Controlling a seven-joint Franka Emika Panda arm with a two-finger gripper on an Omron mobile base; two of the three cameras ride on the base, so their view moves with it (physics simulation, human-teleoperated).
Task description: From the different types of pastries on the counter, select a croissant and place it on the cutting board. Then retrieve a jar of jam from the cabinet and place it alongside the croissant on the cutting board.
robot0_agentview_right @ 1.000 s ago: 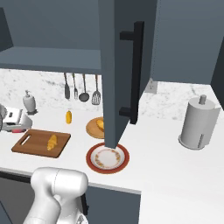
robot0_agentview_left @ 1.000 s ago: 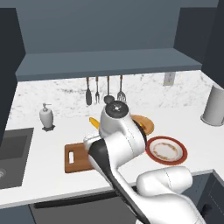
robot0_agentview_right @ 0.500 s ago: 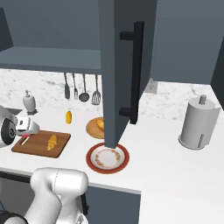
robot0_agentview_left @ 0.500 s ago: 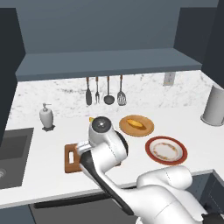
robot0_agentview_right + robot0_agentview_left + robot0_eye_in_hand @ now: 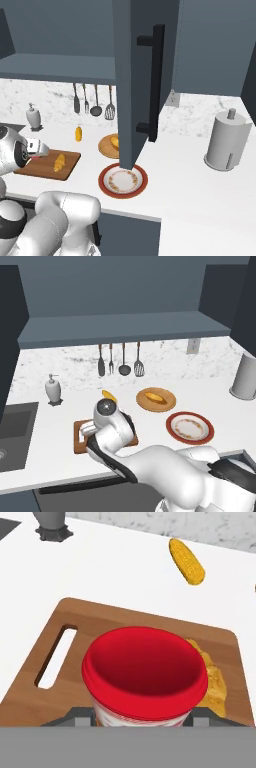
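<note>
My gripper (image 5: 142,718) is shut on the jar of jam (image 5: 145,677), whose red lid faces the hand camera. The jar hangs just over the brown cutting board (image 5: 100,627), near its white handle slot (image 5: 55,657). The croissant (image 5: 212,682) lies on the board right beside the jar, partly hidden by it. From the right base view, the gripper (image 5: 37,148) hovers over the board's left end (image 5: 47,165), with the croissant (image 5: 60,161) to its right. The arm covers most of the board (image 5: 80,438) in the left base view. Behind the board lies the ear of corn (image 5: 186,560).
The oval loaf (image 5: 155,397) rests on a round wooden plate (image 5: 107,145). A red-rimmed plate (image 5: 190,427) sits near the counter's front. A soap dispenser (image 5: 52,388) and sink (image 5: 15,431) are at left. An open cabinet door (image 5: 137,80) hangs at right, beside a paper towel roll (image 5: 227,142).
The arm has swung down and left from above the plates, carrying the jar to just over the cutting board's handle end.
</note>
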